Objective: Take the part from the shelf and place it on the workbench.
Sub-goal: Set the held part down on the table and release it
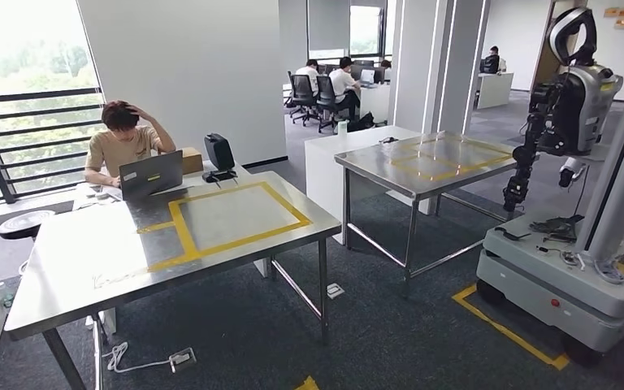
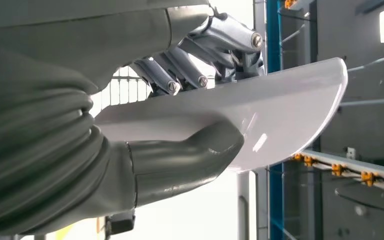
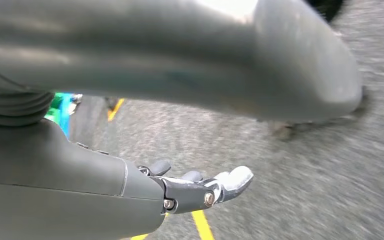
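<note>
My left hand (image 2: 130, 155) holds a white, curved, flat part (image 2: 285, 110), with the thick grey thumb (image 2: 190, 150) against one face and the darker fingers (image 2: 180, 75) on the other. My right hand (image 3: 195, 190) hangs above grey floor, its fingers stretched out with nothing in them. In the head view a steel workbench (image 1: 73, 252) with a yellow tape square (image 1: 227, 215) stands ahead on the left. A second steel table (image 1: 374, 166), also marked with yellow tape, stands further back on the right.
A person (image 1: 126, 142) sits at a laptop (image 1: 150, 175) on the near bench's far side. Another robot (image 1: 569, 106) on a wheeled base (image 1: 569, 284) stands at the right. A blue shelf frame (image 2: 272, 50) is behind the part. A floor socket (image 1: 183, 356) with cable lies under the bench.
</note>
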{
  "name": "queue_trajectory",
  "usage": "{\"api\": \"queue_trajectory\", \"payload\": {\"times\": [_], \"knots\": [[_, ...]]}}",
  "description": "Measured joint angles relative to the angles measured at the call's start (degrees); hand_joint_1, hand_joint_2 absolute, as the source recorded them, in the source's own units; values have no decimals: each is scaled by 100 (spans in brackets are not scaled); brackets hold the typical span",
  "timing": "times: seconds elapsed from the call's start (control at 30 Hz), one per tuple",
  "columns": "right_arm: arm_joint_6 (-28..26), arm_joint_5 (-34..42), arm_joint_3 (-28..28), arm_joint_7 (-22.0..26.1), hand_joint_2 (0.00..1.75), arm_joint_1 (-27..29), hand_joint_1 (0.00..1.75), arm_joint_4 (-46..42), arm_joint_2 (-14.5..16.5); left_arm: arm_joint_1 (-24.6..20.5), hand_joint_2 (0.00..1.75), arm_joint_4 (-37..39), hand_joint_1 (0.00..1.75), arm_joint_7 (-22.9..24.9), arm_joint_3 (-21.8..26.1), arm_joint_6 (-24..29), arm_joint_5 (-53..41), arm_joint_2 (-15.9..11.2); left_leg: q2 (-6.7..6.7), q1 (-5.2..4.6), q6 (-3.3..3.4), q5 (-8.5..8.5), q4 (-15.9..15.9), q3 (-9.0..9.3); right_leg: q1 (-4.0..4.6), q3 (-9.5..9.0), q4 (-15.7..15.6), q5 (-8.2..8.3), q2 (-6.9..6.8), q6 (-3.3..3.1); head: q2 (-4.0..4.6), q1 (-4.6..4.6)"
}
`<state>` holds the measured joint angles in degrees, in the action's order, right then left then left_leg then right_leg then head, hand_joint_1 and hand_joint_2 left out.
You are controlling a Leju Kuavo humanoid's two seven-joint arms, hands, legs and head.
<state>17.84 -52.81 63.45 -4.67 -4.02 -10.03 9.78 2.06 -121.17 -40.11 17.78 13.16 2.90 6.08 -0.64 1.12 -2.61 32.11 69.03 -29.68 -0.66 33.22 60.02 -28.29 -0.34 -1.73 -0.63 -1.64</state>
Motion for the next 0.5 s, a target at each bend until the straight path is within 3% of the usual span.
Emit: {"api": "queue_trajectory", "payload": {"times": [0.03,0.1,0.13,0.17,0.2,0.3,0.33,0.4,0.43,0.47,0.5], "knots": [[-1,-2,0,-2,0,-3,0,-1,-3,4,175,2,175,-2,-1,5,-15,-2,9,-2,-10,94,319,-299,0,-107,-11,-84,2,-20,-1,-3],[-2,-6,0,-10,0,0,0,-1,-3,12,175,8,175,-1,-1,36,-53,-7,18,-4,7,569,624,-834,2,-360,-40,-275,17,-31,-3,-3],[-2,-9,1,-13,0,5,0,-1,-3,14,175,10,175,-1,-1,53,-68,-10,21,-7,28,782,587,-1024,1,-504,-56,-380,29,-26,-3,-3],[-2,-11,1,-14,0,9,0,0,-1,14,175,11,175,-1,-1,70,-75,-14,25,-12,52,839,429,-1163,-1,-660,-74,-490,43,-18,-3,-4],[-2,-14,2,-15,0,13,0,1,4,14,175,12,175,-1,-1,84,-79,-20,33,-22,82,610,162,-1254,-3,-808,-99,-602,51,-8,-3,-5],[-1,-19,3,-32,0,21,0,4,20,25,175,23,175,0,-5,121,-82,-44,77,-84,166,-883,-685,-1354,18,-1176,-203,-924,78,51,1,-10],[-1,-20,3,-41,0,17,0,4,20,29,175,27,175,1,-11,131,-82,-55,74,-94,185,-1121,-793,-1324,37,-1288,-233,-969,83,86,2,-14],[-2,-22,4,-54,0,-9,0,2,14,17,175,26,175,4,-29,148,-83,-76,44,-80,240,-1062,-823,-1145,58,-1331,-42,-810,78,155,-1,-5],[-2,-22,4,-54,0,-18,0,2,11,8,175,25,175,1,-37,155,-84,-85,32,-70,276,-991,-859,-1028,58,-1199,276,-618,72,180,-1,1],[-2,-21,4,-55,0,-28,0,2,8,0,175,25,175,-1,-43,160,-84,-90,30,-64,313,-911,-894,-900,51,-955,667,-464,71,202,-3,13],[-2,-21,4,-58,0,-33,0,2,8,-2,175,25,175,-1,-47,162,-84,-95,27,-63,342,-817,-931,-769,43,-650,1057,-422,69,220,-4,20]]}}
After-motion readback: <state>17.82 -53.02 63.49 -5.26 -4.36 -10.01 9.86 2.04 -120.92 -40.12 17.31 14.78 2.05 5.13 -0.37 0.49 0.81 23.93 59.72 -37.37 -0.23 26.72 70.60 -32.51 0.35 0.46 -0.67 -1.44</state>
